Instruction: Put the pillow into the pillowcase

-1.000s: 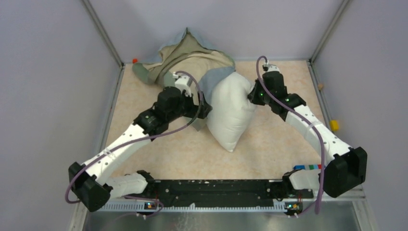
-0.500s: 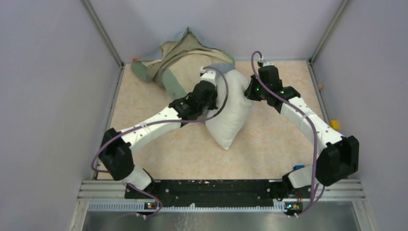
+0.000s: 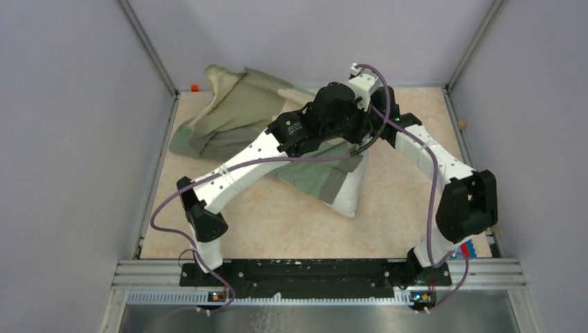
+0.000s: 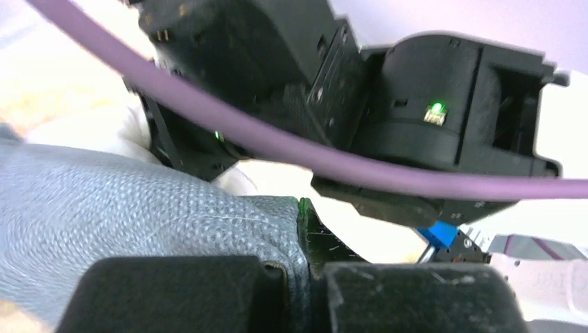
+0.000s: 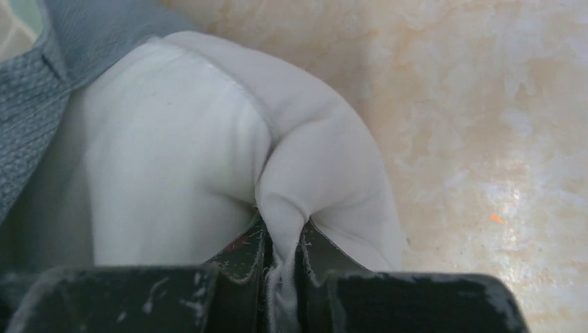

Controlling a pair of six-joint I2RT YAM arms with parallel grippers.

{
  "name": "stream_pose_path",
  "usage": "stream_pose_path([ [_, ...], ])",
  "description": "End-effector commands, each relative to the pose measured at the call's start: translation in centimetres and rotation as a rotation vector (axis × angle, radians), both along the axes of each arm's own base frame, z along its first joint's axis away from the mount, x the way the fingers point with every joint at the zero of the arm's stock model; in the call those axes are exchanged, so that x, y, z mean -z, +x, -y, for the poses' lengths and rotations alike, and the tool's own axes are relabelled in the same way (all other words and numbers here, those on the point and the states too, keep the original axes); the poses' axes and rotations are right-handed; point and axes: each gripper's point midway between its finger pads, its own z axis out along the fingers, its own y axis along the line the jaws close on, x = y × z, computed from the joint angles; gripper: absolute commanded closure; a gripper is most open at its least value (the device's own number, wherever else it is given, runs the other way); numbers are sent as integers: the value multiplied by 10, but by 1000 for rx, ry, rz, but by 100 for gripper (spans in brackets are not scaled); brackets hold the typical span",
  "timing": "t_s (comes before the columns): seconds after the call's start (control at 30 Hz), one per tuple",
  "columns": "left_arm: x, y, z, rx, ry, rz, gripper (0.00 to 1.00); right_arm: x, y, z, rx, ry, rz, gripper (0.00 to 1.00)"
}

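The grey-blue pillowcase point(image 3: 236, 118) lies spread from the back left corner to the table's middle, draped over most of the white pillow point(image 3: 352, 198), whose near right corner pokes out. My left arm reaches across to the right, and my left gripper point(image 4: 303, 267) is shut on a hem of the pillowcase point(image 4: 139, 215). It hangs close against the right arm's black wrist point(image 4: 444, 118). My right gripper point(image 5: 281, 260) is shut on a pinched corner of the pillow point(image 5: 173, 159), with the pillowcase point(image 5: 35, 90) beside it on the left.
The beige table point(image 3: 277, 222) is boxed in by grey walls on three sides. A small red object point(image 3: 195, 87) sits in the back left corner. A coloured block point(image 3: 470, 248) lies by the right arm's base. A purple cable point(image 4: 347, 156) crosses the left wrist view.
My left gripper has shut on the pillowcase and swung right, dragging the cloth over the pillow. The pillow has dropped flatter. The right arm has folded in, still holding the pillow's corner.
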Motion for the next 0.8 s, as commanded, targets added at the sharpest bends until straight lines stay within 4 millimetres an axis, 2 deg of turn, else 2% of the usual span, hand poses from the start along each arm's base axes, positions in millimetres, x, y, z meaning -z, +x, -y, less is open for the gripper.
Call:
stream_pose_path([
  [0.0, -41, -9, -6, 51, -200, -4, 100, 9, 12, -29, -63, 128, 6, 100],
  [0.1, -18, 25, -33, -69, -206, -57, 100, 17, 19, -16, -41, 137, -15, 99],
  [0.17, -1, 52, -51, -138, -192, -88, 100, 8, 23, -3, -16, 134, -4, 68],
  [0.23, 17, 71, -65, -173, -168, -115, 100, -13, 26, 13, 16, 104, 43, 38],
  [0.27, 23, 78, -71, -180, -162, -124, 100, -27, 27, 21, 33, 81, 70, 27],
  [0.3, 29, 85, -75, -187, -155, -132, 100, -38, 28, 30, 49, 60, 88, 22],
  [0.4, 45, 104, -87, -206, -132, -153, 100, -67, 26, 53, 85, 56, 124, 17],
  [0.5, 57, 116, -96, -208, -118, -171, 100, -78, 12, 62, 81, 87, 134, 16],
  [0.57, 60, 121, -100, -200, -114, -179, 97, -73, -2, 52, 25, 132, 126, 15],
  [0.63, 61, 123, -101, -190, -111, -177, 92, -58, -24, 32, -81, 225, 99, 15],
  [0.73, 59, 124, -99, -170, -113, -165, 84, -29, -53, 10, -182, 332, 73, 15],
  [0.77, 57, 123, -98, -161, -118, -162, 83, -11, -65, 5, -202, 333, 43, 15],
])
